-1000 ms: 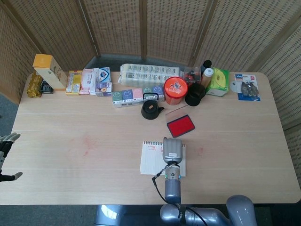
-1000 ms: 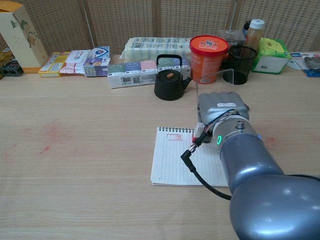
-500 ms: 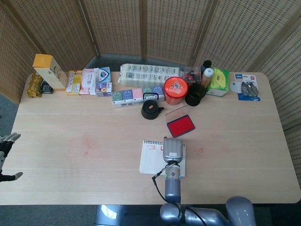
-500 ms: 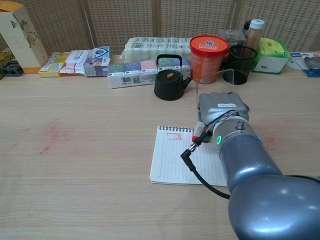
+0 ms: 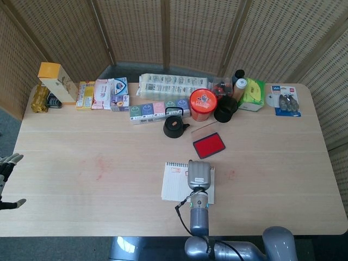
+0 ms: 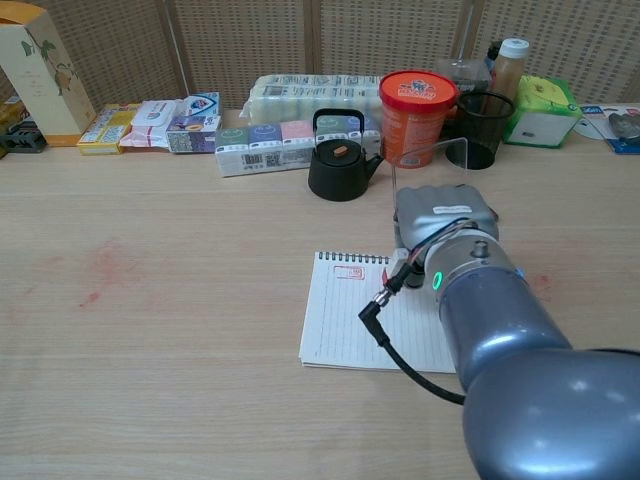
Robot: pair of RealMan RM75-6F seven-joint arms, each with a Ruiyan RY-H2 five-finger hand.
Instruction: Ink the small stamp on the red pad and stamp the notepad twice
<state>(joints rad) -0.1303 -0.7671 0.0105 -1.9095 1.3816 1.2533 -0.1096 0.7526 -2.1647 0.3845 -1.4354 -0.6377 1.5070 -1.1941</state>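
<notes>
Over the right half of the notepad sits the right hand, and honestly its grey back blocks everything: fingers are out of sight in both views, so I can't tell if they're together, apart or clamped on something. The small stamp partly shows at the left side of that hand. One red stamp mark shows near the top of the notepad, just left of the hand. The red pad lies open just beyond the notepad, its clear lid standing up behind it.

The left hand is way off at the left edge, cut off by the frame, fingers spread with nothing in them.

Lots of bare wooden table left of the notepad, plus a wide stretch on the right. The back edge is crowded: a black kettle, an orange tub with its lid on, and a black mesh cup whose contents I can't make out.
</notes>
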